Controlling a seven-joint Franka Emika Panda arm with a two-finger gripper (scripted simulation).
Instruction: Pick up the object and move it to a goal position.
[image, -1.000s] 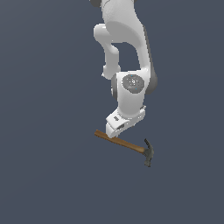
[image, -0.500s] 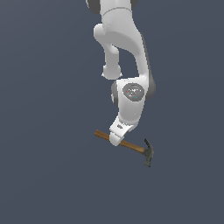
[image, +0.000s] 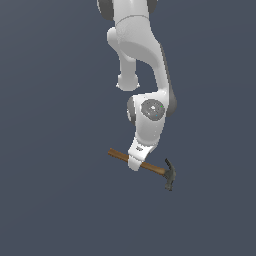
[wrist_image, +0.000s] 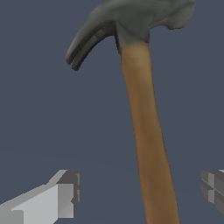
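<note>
Fingers (wrist_image: 140, 190) open, straddling hammer (wrist_image: 146, 131) handle mid-length, not yet touching. Left: close, lift, carry to goal. Goal unseen.

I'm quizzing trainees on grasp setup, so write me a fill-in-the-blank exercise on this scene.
1. The claw hammer has a brown wooden ____.
2. In the wrist view, the handle runs between the two fingers of the end effector, which is ____, its fingers clear of the wood.
3. In the exterior view, the hammer's metal head points toward that view's ____.
4. The only arm in the scene is coloured ____.

Missing words: handle; open; right; white
</note>
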